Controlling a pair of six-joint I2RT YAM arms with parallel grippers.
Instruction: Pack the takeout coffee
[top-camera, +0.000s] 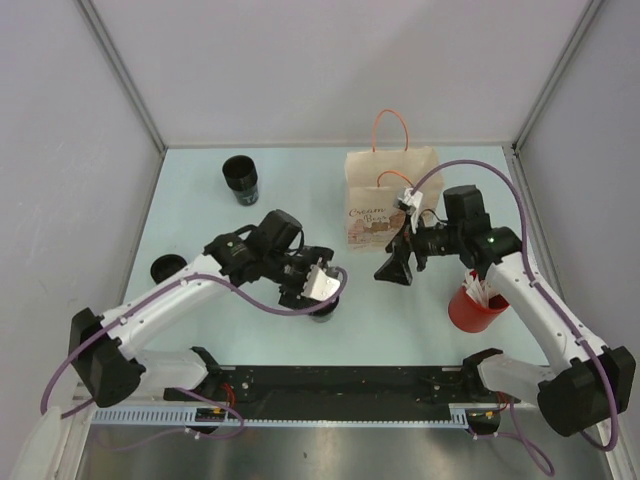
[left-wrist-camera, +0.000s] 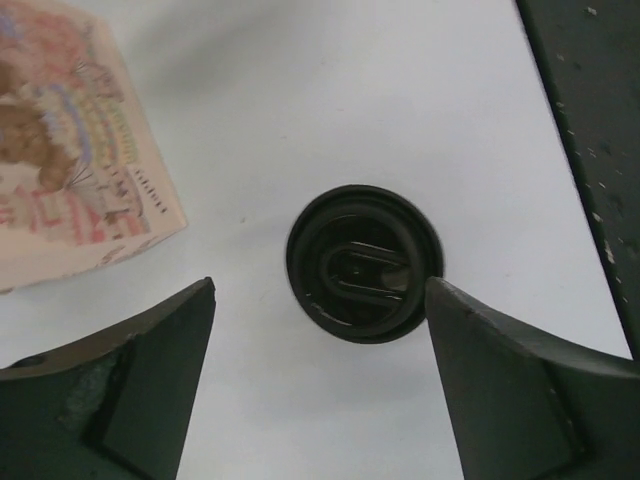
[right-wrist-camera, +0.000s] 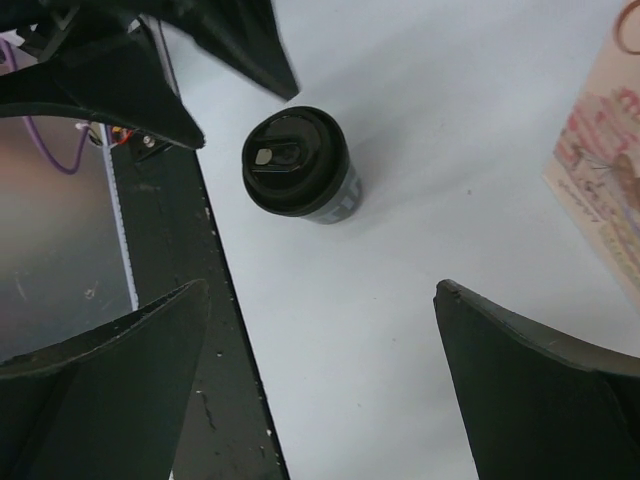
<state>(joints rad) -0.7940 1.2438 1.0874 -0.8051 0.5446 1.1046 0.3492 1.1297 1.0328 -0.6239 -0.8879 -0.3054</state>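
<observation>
Black-lidded grey paper coffee cup standing upright on pale tabletop near front edge, ready for bagging. Left claw hovering directly above, spread wide, gripping nothing. Right claw gaping wide, empty, beside printed brown paper bag, likely for steadying it.

The left arm and right arm have white shells between black joints. A purple cable loops along each. The left tool and right tool have dark, scuffed wedge fingers.
</observation>
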